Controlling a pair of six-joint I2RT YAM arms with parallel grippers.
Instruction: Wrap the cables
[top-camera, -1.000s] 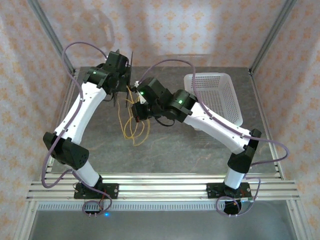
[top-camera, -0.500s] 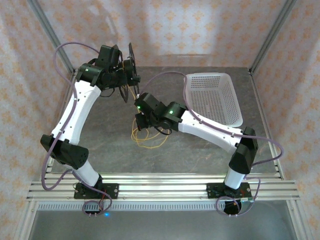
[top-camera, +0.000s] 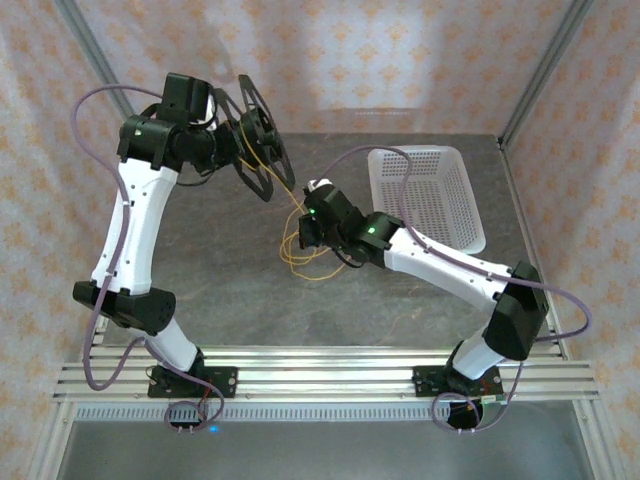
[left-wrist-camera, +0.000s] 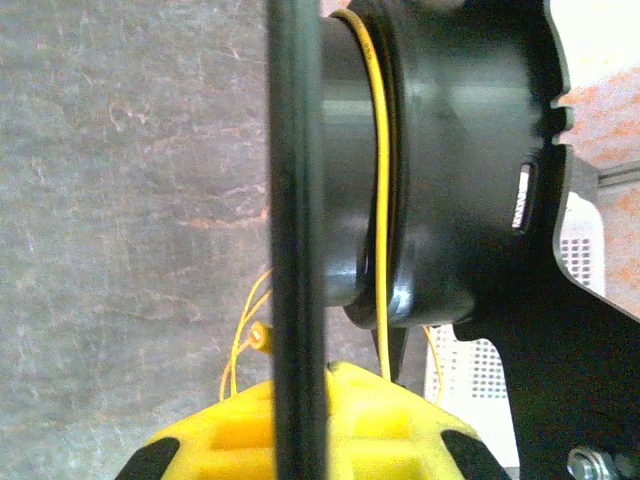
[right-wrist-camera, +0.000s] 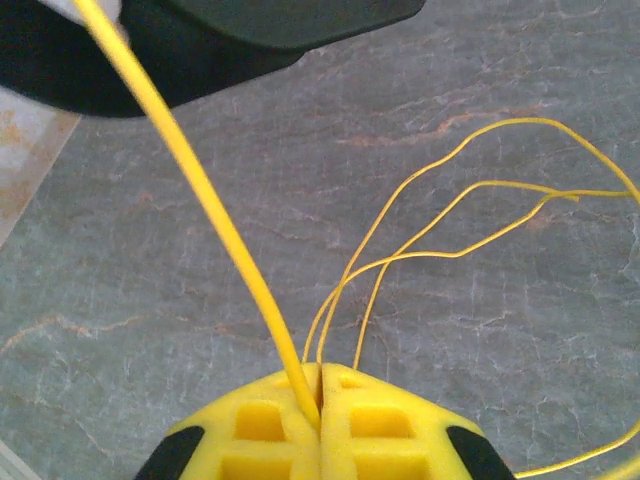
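Winding the cables (left-wrist-camera: 382, 200) onto the black spool (left-wrist-camera: 297, 200), judging by one yellow turn lying in the groove around the dark hub and a taut strand leading away from it. Running down through the air to the right gripper (right-wrist-camera: 320, 420), being pinched there in the seam between shut yellow fingers (right-wrist-camera: 250, 430). Spilling out beyond that grip in loose loops over the grey table (top-camera: 400, 310), just under the right wrist, near the middle of the work surface. Holding the spool up off the table at the back left, tilted, with the left gripper (left-wrist-camera: 300, 420) clenched on one black flange. Sitting early in the job by the look of it: little wound, most of the wire lying slack. Calling next, probably, for turning the spool or circling the strand around the hub while holding tension, letting wire slide through the right fingers without tugging the loops into a knot, and steering each turn between the two flanges rather than over an edge. Standing to the right of the loops, not touching them, a white mesh basket (top-camera: 425, 152), with nothing visibly lying in it and no cable reaching over its rim.
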